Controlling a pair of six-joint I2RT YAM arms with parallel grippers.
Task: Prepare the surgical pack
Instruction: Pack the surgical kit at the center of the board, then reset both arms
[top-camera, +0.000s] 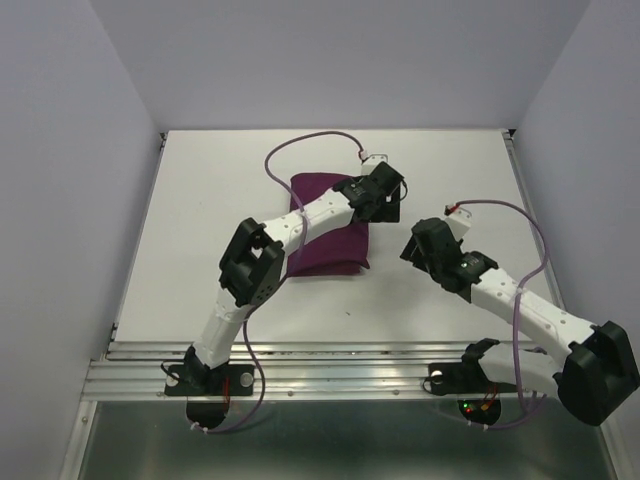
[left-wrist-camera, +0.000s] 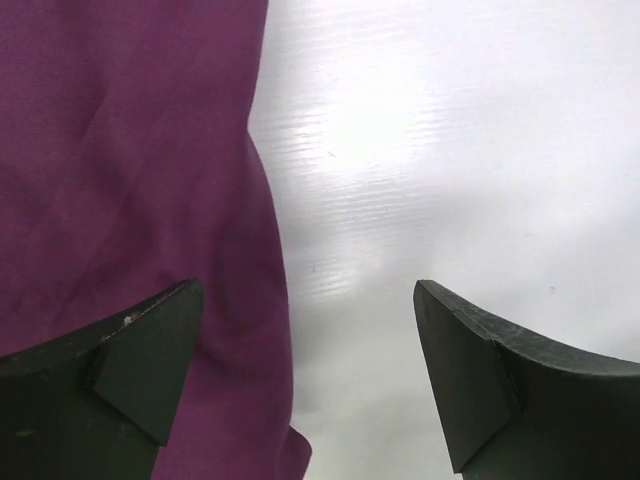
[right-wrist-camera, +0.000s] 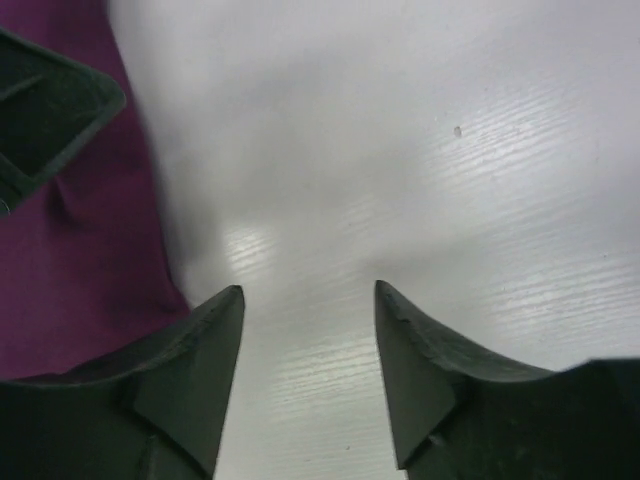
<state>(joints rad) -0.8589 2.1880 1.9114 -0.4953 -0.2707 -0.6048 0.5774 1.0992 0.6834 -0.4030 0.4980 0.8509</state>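
Note:
The surgical pack (top-camera: 325, 228) lies on the white table as a folded deep-purple fabric rectangle; none of its contents show. My left gripper (top-camera: 386, 196) hovers over the pack's far right corner. In the left wrist view this gripper (left-wrist-camera: 308, 288) stands open, straddling the cloth's right edge (left-wrist-camera: 130, 180) with nothing gripped. My right gripper (top-camera: 414, 246) sits just right of the pack. Seen from the right wrist, it (right-wrist-camera: 309, 288) is open over bare table, the purple cloth (right-wrist-camera: 80, 280) is beside its left finger, and the other gripper's dark finger (right-wrist-camera: 50, 110) is at top left.
White enclosure walls (top-camera: 70, 150) close in the table on the left, back and right. Purple cables (top-camera: 300, 150) loop above the pack and along the right arm (top-camera: 530, 250). An aluminium rail (top-camera: 330, 365) runs along the near edge by the arm bases.

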